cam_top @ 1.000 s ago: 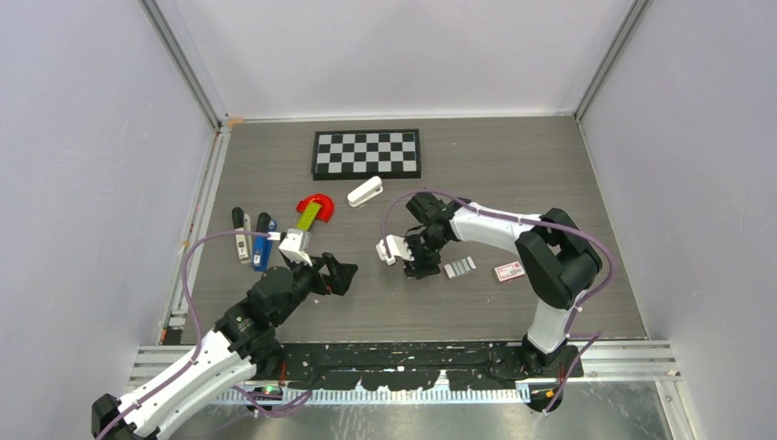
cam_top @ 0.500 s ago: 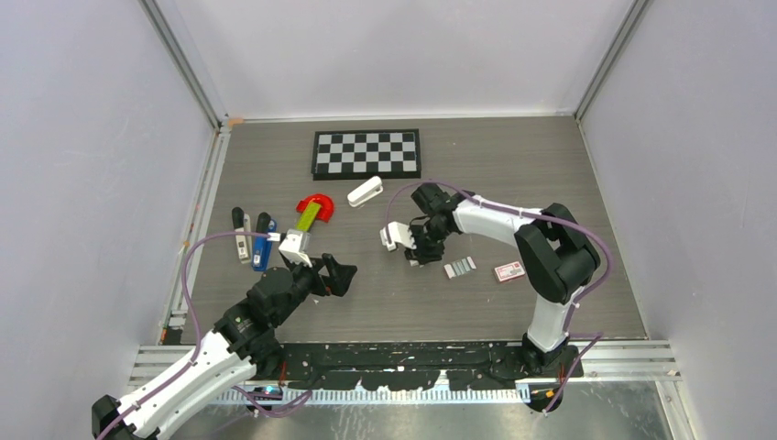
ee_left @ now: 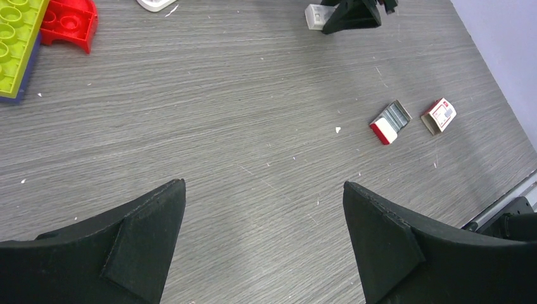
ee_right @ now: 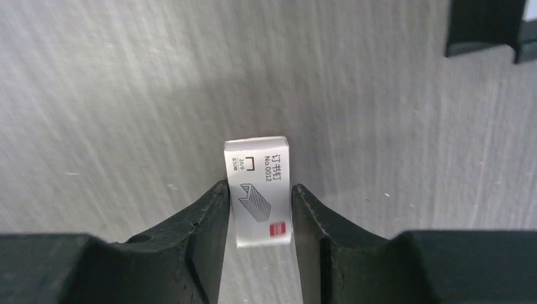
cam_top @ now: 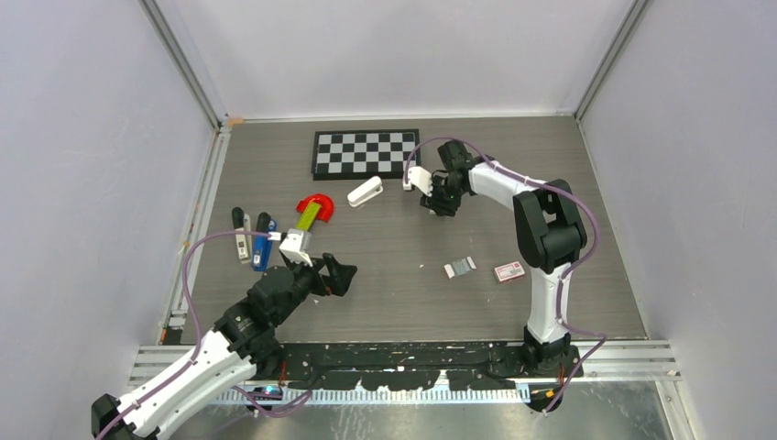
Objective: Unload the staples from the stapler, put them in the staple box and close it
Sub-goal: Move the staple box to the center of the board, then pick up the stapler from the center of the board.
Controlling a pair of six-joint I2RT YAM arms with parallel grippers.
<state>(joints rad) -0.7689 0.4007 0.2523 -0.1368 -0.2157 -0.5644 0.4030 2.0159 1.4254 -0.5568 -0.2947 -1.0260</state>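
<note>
The blue stapler (cam_top: 263,246) lies at the table's left, beside a black and white tool (cam_top: 240,233); any staples inside it are hidden. My left gripper (cam_top: 335,275) hovers open to its right, with only bare table between its fingers (ee_left: 263,209). My right gripper (cam_top: 441,203) is at the back of the table near the checkerboard, far from the stapler. In the right wrist view it is shut on a small white staple box (ee_right: 258,190) printed with a staple drawing.
A checkerboard (cam_top: 366,152) lies at the back, and a white stapler (cam_top: 365,192) just before it. A red arch brick (cam_top: 317,203) and a green brick (cam_top: 309,216) sit near the left arm. An open tray of staples (cam_top: 460,267) and a red-white box (cam_top: 509,271) lie at the right.
My right gripper closed on the white staple box and carried it from the table's middle back toward the checkerboard. The left arm has not moved.
</note>
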